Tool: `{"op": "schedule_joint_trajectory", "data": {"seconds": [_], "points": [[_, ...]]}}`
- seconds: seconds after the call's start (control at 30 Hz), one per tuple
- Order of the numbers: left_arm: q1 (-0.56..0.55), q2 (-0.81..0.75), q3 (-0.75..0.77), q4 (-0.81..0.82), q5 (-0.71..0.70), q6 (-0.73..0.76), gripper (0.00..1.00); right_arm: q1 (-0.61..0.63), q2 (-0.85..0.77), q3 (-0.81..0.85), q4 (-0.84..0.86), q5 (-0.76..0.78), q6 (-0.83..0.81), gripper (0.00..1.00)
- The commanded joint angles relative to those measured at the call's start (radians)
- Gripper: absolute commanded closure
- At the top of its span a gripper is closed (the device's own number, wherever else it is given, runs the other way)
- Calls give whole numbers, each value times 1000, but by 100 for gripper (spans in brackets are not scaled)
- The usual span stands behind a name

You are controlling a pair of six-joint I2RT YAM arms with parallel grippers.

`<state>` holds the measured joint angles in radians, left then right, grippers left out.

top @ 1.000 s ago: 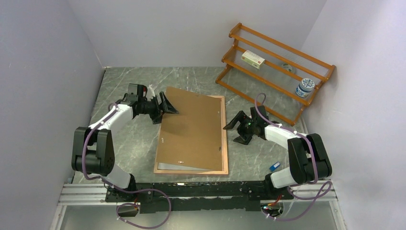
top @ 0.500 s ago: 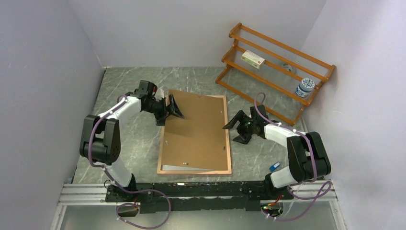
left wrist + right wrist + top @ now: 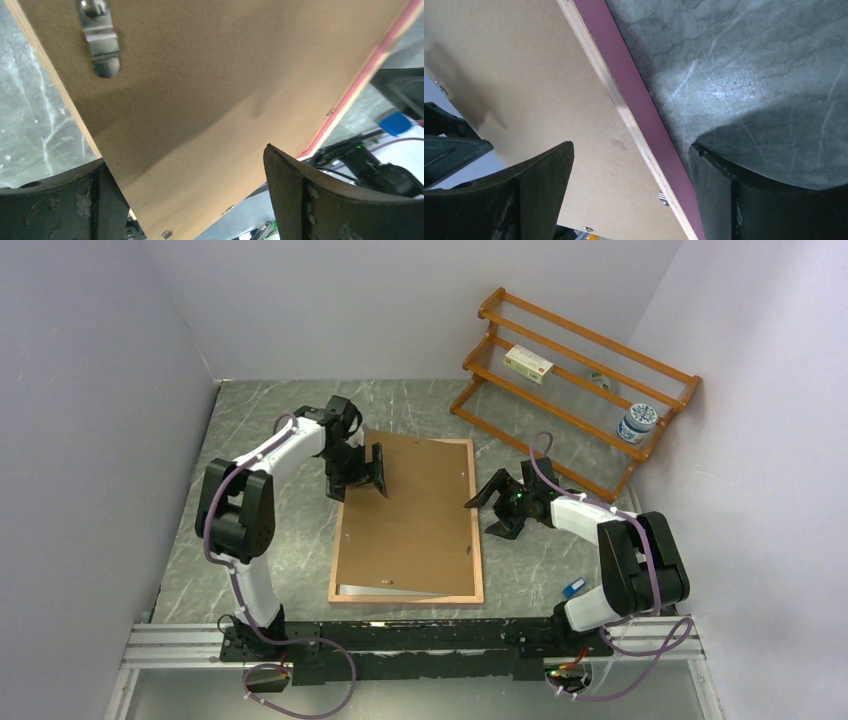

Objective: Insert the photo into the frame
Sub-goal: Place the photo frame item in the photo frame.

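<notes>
The large thin rectangular picture frame (image 3: 478,540) lies face down in the middle of the grey marbled table (image 3: 260,430), its light wood back up and its pink front edge showing along the sides. A brown rectangular backing board (image 3: 410,520) lies askew on it, its far left corner sticking out over the frame's edge, and covers nearly all of its opening. At the frame's near edge a pale strip (image 3: 372,590) shows under the board; whether that is the photo cannot be told, and no printed picture is in sight.

The left gripper (image 3: 362,472) hangs over the frame's far left corner with its 2 fingers spread wide above the board, gripping nothing. A metal hanger clip (image 3: 100,37) sits on the board just ahead of it. The right gripper (image 3: 487,512) is at the frame's right edge, also spread wide, with the pink edge running between its 2 fingers; whether it touches is unclear.

Beyond the frame's far right corner an orange wooden rack (image 3: 575,390) leans on the wall, holding a small white box (image 3: 529,363) and a white-and-blue jar (image 3: 637,423).
</notes>
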<state>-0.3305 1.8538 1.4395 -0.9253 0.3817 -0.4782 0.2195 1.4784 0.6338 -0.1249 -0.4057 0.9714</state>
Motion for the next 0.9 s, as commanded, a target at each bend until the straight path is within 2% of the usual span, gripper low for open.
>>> {"op": "schedule_joint_trajectory", "data": {"seconds": [0.0, 0.3, 0.5, 0.67, 0.77, 0.87], "points": [[-45, 6, 67, -140, -138, 17, 6, 3, 27, 2, -3, 51, -25, 11], [-137, 47, 182, -265, -262, 83, 6, 3, 40, -5, 8, 52, -25, 11], [-150, 104, 270, -341, -366, 118, 6, 3, 45, -12, 21, 48, -20, 12], [-172, 144, 324, -387, -397, 151, 6, 3, 44, -24, 29, 48, -17, 12], [-187, 172, 345, -410, -462, 139, 6, 3, 47, -26, 31, 47, -17, 12], [-187, 171, 345, -396, -467, 125, 6, 3, 46, -21, 27, 52, -22, 12]]}}
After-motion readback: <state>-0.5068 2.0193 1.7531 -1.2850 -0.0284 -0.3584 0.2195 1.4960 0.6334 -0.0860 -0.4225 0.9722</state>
